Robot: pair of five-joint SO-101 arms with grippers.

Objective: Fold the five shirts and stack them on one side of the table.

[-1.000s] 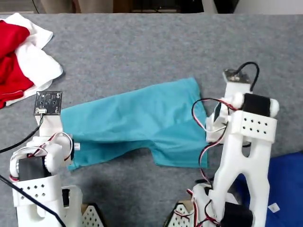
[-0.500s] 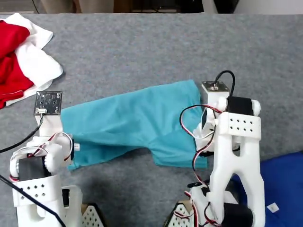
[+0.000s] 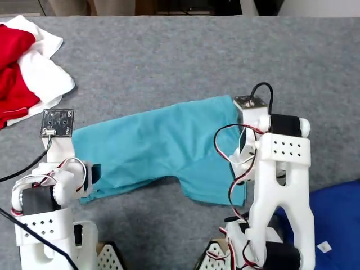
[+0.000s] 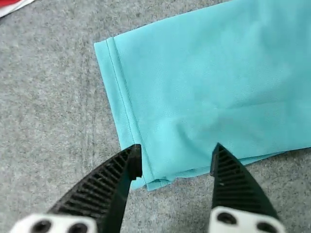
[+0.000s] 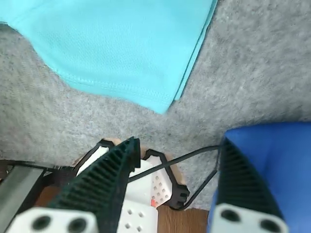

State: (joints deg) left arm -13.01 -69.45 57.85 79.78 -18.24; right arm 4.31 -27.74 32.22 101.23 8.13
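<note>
Teal shirt [image 3: 163, 149]: laid out long on the grey worktop [image 3: 169, 56] between the two arms, apparently doubled lengthwise
Left claw [image 4: 177, 151]: released, jaws spread over the hemmed corner of the teal shirt [image 4: 209, 73]; nothing is gripped
Right claw [image 5: 179, 143]: released, jaws wide, held above the opposite corner of the teal shirt [image 5: 121, 43], near the blue shirt [image 5: 272, 160]
Other shirts: a red shirt [image 3: 14, 73] and a white shirt [image 3: 45, 73] are heaped together at the far left corner; the blue shirt [image 3: 337, 214] is cut off at the near right edge, so whether it is folded cannot be told
Done: judged little; one shirt is part-folded and no neat stack is formed
Left: the teal shirt's cross fold, the folding of the heaped shirts, and the stacking on one side are judged outstanding
</note>
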